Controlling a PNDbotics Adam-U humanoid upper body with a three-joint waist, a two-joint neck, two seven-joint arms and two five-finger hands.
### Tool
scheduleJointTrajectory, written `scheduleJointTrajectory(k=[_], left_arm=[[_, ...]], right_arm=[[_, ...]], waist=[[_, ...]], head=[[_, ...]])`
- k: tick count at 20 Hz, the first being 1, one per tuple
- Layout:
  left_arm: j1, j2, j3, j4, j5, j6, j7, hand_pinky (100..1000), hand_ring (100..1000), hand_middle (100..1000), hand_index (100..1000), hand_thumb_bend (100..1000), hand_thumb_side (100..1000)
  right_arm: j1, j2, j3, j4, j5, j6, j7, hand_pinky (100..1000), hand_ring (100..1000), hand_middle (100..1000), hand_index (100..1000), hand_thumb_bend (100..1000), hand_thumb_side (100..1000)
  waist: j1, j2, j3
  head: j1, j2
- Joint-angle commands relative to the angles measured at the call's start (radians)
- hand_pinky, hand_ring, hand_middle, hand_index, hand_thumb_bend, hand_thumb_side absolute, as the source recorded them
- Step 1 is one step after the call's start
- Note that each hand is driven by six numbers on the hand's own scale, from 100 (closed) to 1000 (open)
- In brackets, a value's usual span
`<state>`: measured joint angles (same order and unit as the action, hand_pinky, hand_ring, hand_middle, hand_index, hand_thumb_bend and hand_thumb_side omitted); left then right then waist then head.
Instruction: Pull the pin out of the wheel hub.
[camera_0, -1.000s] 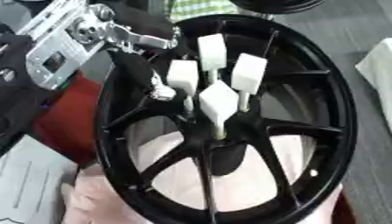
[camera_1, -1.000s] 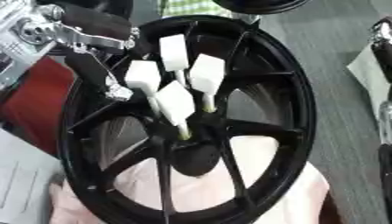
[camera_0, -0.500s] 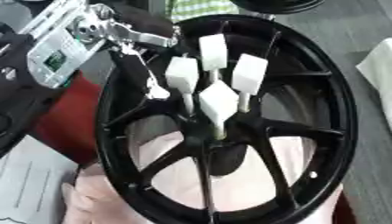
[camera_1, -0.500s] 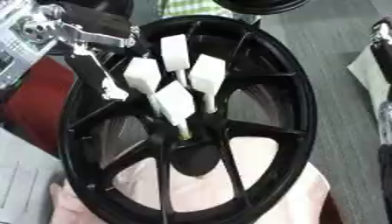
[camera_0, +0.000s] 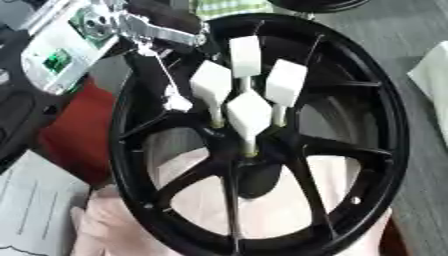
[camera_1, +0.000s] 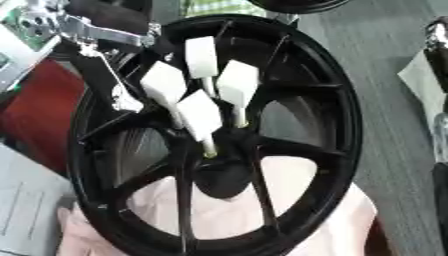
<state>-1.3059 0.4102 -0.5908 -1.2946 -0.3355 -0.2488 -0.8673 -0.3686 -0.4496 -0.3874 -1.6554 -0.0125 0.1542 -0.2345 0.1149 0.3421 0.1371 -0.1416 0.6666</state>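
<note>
So there's a black wheel (camera_0: 350, 150) taking up most of the view, lying on a pale pink cloth (camera_0: 262, 220) that shows through between the spokes. Four white pins stick up out of the hub (camera_0: 254, 150) near the middle: a top pin (camera_0: 246, 56), a left pin (camera_0: 211, 86), a right pin (camera_0: 286, 82) and a front pin (camera_0: 249, 113). All four have cube-shaped white heads and thin stems going down into the hub, and they sit close together in a tight bunch, heads nearly touching.

The left hand (camera_0: 153, 32) comes in from the upper left, silver and black with a bit of green board on it. One thin finger reaches down inside the rim, and its pale tip (camera_0: 178, 104) sits just beside the left pin, on its left. Can't tell if it's actually touching the pin. Honestly can't tell how the rest of the fingers are set either.

Some white paper (camera_0: 31, 210) lies at lower left, with something red (camera_0: 79, 130) next to the rim.

In the right eye view a dark arm (camera_1: 437, 115) shows along the right edge; part of the hand itself shows too.
</note>
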Motion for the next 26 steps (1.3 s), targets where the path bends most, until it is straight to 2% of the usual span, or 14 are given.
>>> scheduleJointTrajectory(k=[1,9,14,17,21,24,26], left_arm=[[-0.032,0.046,0.031,-0.035,0.045,0.006,-0.040,555,519,320,518,100,321],[-0.047,0.116,0.098,-0.107,0.144,0.091,-0.040,546,509,298,504,100,314],[-0.015,0.233,0.191,-0.178,0.240,0.120,-0.017,539,500,283,499,100,289],[0.063,0.346,0.284,-0.230,0.332,0.147,0.050,528,489,267,495,100,270],[0.232,0.486,0.430,-0.254,0.452,0.190,0.142,513,475,248,491,100,252],[0.361,0.547,0.524,-0.217,0.495,0.216,0.196,510,472,246,493,100,250],[0.438,0.570,0.571,-0.175,0.477,0.221,0.235,514,475,250,497,100,249]], right_arm=[[-0.007,-0.020,-0.001,-0.027,0.000,0.003,-0.003,948,1000,843,907,100,551],[-0.003,-0.024,-0.004,-0.030,0.000,0.004,-0.009,948,1000,844,907,100,551],[0.005,-0.032,-0.012,-0.034,0.003,0.005,-0.017,948,1000,844,907,100,551],[0.010,-0.038,-0.020,-0.038,0.005,0.006,-0.026,948,1000,844,907,100,551],[0.019,-0.045,-0.028,-0.044,0.007,0.007,-0.036,948,1000,844,907,100,549],[0.021,-0.046,-0.031,-0.049,0.008,0.007,-0.043,948,1000,844,906,100,547],[0.022,-0.043,-0.034,-0.051,0.008,0.007,-0.047,947,1000,844,906,100,547]], waist=[[-0.010,-0.018,0.003],[-0.005,-0.023,0.010],[0.003,-0.026,0.026],[0.009,-0.026,0.037],[0.011,-0.026,0.049],[0.008,-0.024,0.051],[0.004,-0.022,0.050]], head=[[0.000,0.000],[-0.009,0.002],[-0.031,0.003],[-0.055,0.001],[-0.086,-0.003],[-0.095,-0.010],[-0.097,-0.014]])
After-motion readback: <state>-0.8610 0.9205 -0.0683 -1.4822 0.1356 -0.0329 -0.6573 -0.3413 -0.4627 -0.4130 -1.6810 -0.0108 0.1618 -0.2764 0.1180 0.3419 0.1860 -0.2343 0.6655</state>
